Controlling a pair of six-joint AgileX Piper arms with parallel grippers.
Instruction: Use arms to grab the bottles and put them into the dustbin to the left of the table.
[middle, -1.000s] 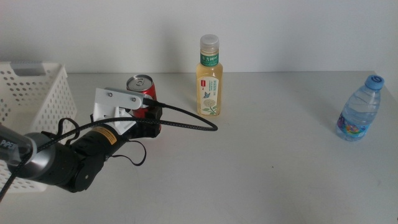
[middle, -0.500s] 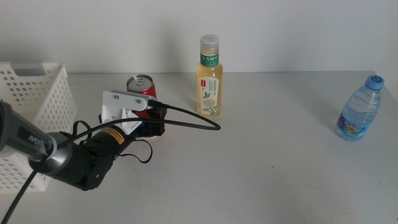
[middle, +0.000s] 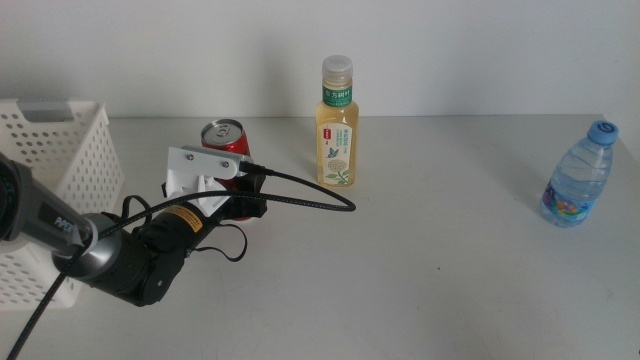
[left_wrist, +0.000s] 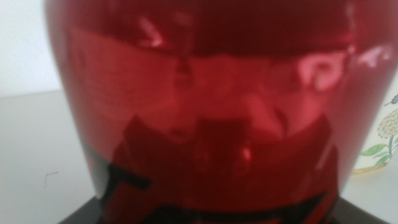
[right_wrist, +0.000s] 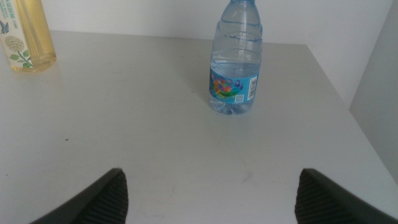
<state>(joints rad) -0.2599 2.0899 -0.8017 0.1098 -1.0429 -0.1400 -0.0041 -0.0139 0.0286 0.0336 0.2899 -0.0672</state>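
Step in hand, as judged: securing the can (middle: 224, 138) in the left centre of the middle view. A good grasp needs the left end effector (middle: 240, 190) squared around the body before any lift toward the basket (middle: 70, 150) at far left. The wrist view is filled by red metal; whether its jaws have closed cannot be told. The right end effector (right_wrist: 211, 193) stands wide open, holding nothing, facing the water bottle (right_wrist: 236, 62) on the counter (middle: 430, 260).

Left claw (middle: 243, 190) reaches low from the left; right claw (right_wrist: 211, 193) spread wide.
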